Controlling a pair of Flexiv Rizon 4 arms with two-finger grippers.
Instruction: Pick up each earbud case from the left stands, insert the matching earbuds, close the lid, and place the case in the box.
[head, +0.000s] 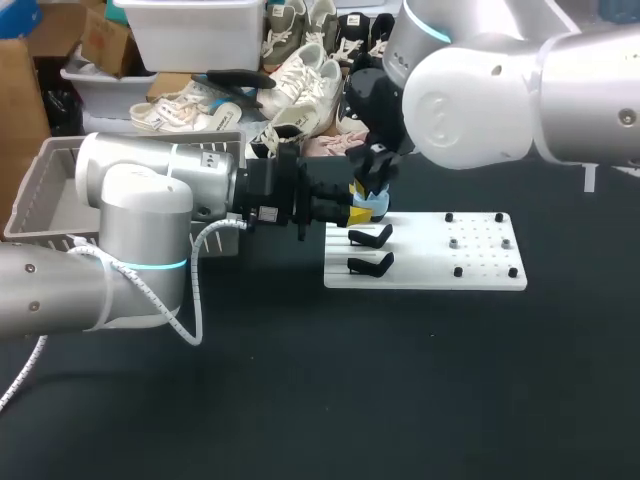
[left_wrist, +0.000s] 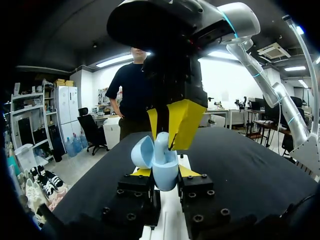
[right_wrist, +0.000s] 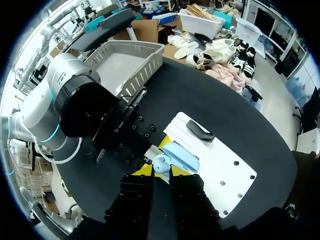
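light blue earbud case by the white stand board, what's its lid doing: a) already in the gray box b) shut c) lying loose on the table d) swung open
d: in the left wrist view the lid stands swung open beside the body of the case, which the left end effector grips, while the right end effector holds an earbud at its opening.

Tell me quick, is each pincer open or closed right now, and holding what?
Left pincer: closed on the earbud case, whose lid is open.
Right pincer: closed on an earbud, right at the case.
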